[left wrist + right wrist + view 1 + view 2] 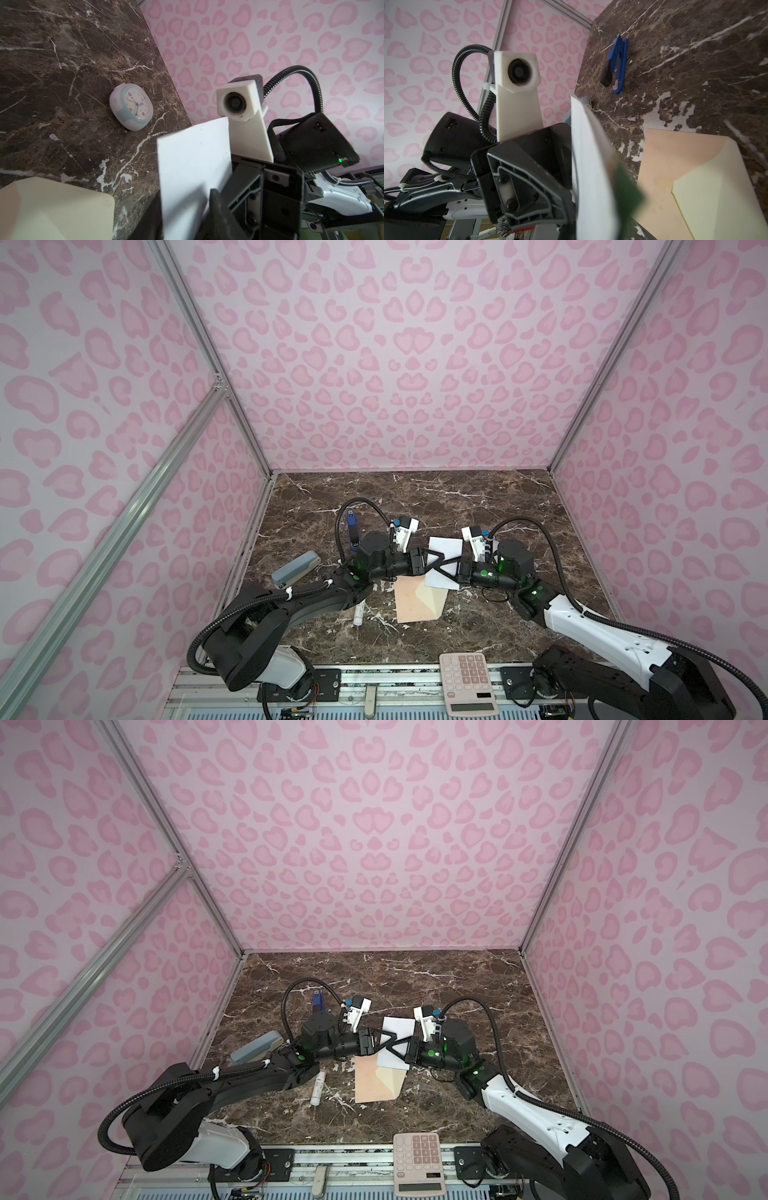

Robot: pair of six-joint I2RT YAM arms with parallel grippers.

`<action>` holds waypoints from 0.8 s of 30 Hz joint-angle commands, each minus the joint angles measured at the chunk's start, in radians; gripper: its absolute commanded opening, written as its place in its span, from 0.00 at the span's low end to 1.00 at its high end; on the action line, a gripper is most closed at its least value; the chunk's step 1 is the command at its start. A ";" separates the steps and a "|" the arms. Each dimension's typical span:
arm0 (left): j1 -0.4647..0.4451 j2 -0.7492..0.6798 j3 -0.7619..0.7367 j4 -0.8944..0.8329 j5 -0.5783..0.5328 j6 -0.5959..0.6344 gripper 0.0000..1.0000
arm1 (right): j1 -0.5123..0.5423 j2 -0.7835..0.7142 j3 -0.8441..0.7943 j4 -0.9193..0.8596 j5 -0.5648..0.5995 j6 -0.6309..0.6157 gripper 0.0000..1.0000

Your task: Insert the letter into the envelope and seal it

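Note:
The letter, a white sheet, hangs tilted in the air between my two grippers at mid-table. My right gripper is shut on the letter, and its green border shows close by the jaws. My left gripper faces it with its jaws apart, one on each side of the letter. The peach envelope lies flat on the marble just below, with its cream flap open.
A blue stapler lies behind the left arm. A grey case sits by the left wall and a white tube beside the envelope. A calculator rests on the front rail. A small clock stands on the marble.

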 commanded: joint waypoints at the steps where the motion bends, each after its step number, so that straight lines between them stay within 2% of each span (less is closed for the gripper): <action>1: 0.008 -0.024 -0.013 0.037 0.002 -0.003 0.52 | 0.000 -0.002 0.012 -0.047 0.007 -0.049 0.00; 4: 0.020 -0.072 -0.025 -0.034 -0.050 0.023 0.59 | 0.001 -0.011 0.064 -0.217 0.077 -0.132 0.00; 8: 0.022 -0.158 0.022 -0.411 -0.232 0.176 0.59 | 0.005 0.005 0.155 -0.464 0.211 -0.258 0.00; 10: 0.022 -0.164 0.056 -0.615 -0.327 0.247 0.59 | 0.006 0.033 0.178 -0.526 0.243 -0.308 0.00; 12: 0.021 -0.143 0.076 -0.744 -0.381 0.293 0.57 | 0.011 0.072 0.190 -0.569 0.263 -0.334 0.00; 19: -0.003 -0.034 0.026 -0.787 -0.345 0.297 0.52 | 0.097 0.253 0.260 -0.693 0.331 -0.415 0.00; 24: -0.011 0.055 0.030 -0.773 -0.326 0.302 0.49 | 0.134 0.336 0.281 -0.700 0.371 -0.444 0.00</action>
